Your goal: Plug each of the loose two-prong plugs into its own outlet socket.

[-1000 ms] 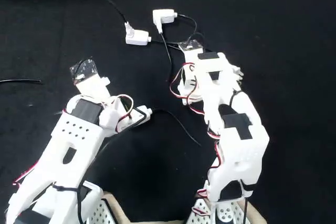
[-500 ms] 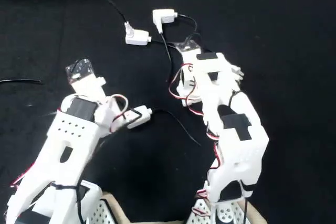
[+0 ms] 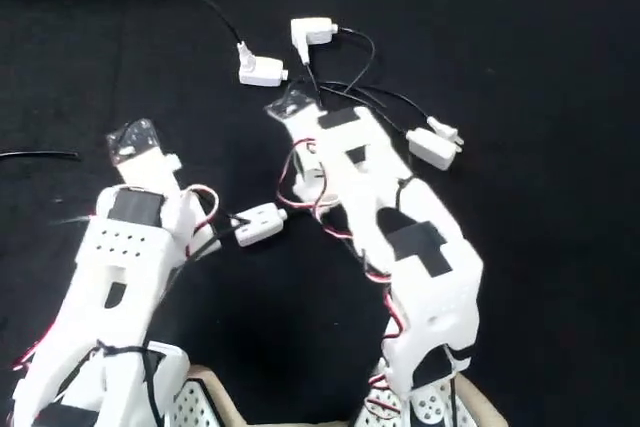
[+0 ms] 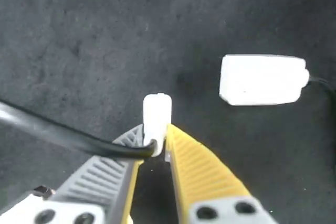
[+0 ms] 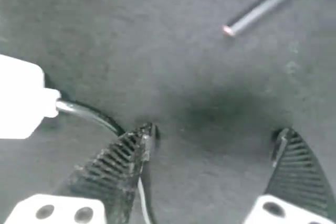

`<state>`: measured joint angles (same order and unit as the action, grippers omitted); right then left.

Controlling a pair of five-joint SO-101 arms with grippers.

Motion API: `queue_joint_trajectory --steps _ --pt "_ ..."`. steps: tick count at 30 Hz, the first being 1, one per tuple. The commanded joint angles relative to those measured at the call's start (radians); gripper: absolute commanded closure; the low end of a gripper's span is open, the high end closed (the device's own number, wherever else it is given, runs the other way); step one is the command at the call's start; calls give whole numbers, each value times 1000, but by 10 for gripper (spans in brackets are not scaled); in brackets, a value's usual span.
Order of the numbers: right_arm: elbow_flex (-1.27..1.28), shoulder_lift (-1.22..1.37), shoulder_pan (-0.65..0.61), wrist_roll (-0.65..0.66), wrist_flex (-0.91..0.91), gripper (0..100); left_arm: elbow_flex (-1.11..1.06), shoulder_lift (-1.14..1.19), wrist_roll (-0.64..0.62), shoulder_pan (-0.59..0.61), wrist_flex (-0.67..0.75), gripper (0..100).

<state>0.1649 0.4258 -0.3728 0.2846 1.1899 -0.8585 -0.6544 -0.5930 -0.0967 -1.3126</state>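
Small white plug (image 4: pixel 157 113) pinched tight in the left claw (image 4: pixel 155 142), its black cable (image 4: pixel 52 129) trailing off to one side; white socket block (image 4: pixel 261 80) lies near it on the black bench (image 4: pixel 105 35), not touching; right claw (image 5: pixel 212 137) spread wide, holding nothing, over the bench.

Small white plug (image 4: pixel 157 116), gripped by left hand (image 4: pixel 155 136), near white socket block (image 4: pixel 262 80).
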Motion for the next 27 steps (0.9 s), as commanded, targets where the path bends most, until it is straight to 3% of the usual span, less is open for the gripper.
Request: queue_joint_trajectory --steps 1,9,27 --pt "-22 -16 -97 -5 5 624 1 -14 14 -18 -5 968" --pt "-28 -16 -195 -9 35 624 5 -15 14 -8 -3 969" --pt "-56 -24 -216 -239 35 624 54 -15 18 -18 2 969"
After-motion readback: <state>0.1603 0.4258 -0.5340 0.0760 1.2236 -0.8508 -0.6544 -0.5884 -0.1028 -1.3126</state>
